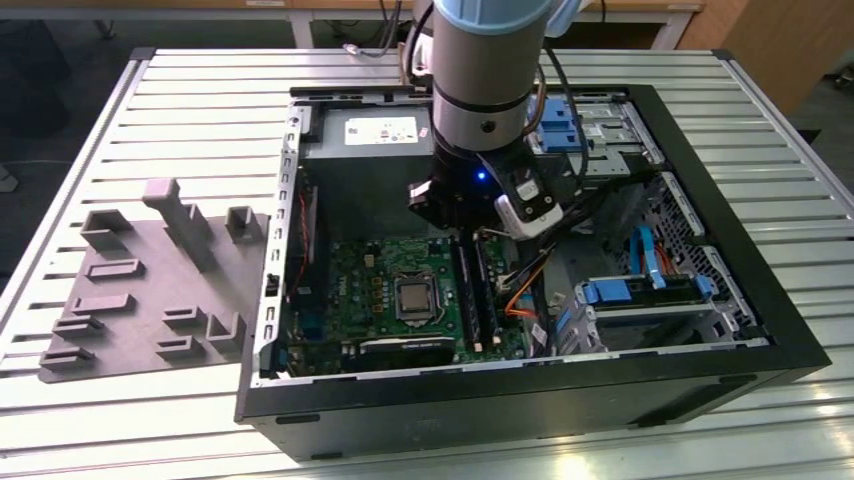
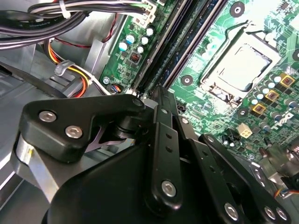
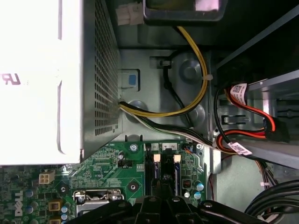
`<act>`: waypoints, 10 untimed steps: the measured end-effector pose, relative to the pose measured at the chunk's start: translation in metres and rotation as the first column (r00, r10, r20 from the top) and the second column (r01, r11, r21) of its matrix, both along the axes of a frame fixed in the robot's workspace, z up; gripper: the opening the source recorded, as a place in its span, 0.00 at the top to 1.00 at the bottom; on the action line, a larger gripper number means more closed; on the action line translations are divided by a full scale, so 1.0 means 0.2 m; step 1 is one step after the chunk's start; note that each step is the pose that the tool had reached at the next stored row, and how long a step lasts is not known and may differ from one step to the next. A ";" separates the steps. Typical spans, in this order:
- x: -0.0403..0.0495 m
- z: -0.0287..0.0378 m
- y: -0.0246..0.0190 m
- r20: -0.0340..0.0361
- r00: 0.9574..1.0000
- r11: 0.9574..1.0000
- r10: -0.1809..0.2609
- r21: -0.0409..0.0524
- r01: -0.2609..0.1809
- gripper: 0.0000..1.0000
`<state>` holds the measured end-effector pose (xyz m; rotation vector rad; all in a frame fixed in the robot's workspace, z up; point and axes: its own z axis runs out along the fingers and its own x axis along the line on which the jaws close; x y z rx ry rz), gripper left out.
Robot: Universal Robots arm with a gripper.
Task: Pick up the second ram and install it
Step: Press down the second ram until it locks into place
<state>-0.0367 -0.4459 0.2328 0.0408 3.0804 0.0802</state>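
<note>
Your arm's gripper [image 1: 470,222] sits low inside the open computer case [image 1: 747,290], right over the end of the memory slots [image 1: 475,290] nearest the power supply [image 1: 380,135], on the green motherboard [image 1: 367,290]. In the second wrist view the black linkage of the gripper [image 2: 161,100] comes to a narrow point just above the long black slots [image 2: 187,42], with the silver CPU socket [image 2: 240,65] well off to one side. The jaws are shut.

The second ram [image 1: 486,296] appears as a dark stick lying along the slot lane beside its neighbour [image 1: 466,292], under and beyond the gripper in the exterior view; whether it is fully seated you cannot tell. In the first wrist view you see two slot ends with pale latches [image 3: 156,158] just past the gripper [image 3: 159,201], and yellow and black cables [image 3: 196,88] running across the metal wall behind.

The light grey tray [image 1: 147,290] with raised blocks rests on the slatted table [image 1: 187,100] at the exterior view's left, apart from the case
</note>
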 end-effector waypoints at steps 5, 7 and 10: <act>0.000 0.007 0.000 0.000 1.000 1.000 0.000 0.000 0.000 0.89; 0.000 0.007 0.000 0.000 1.000 1.000 0.000 0.000 0.000 0.89; 0.000 0.008 -0.003 0.000 1.000 1.000 0.000 0.000 0.000 0.89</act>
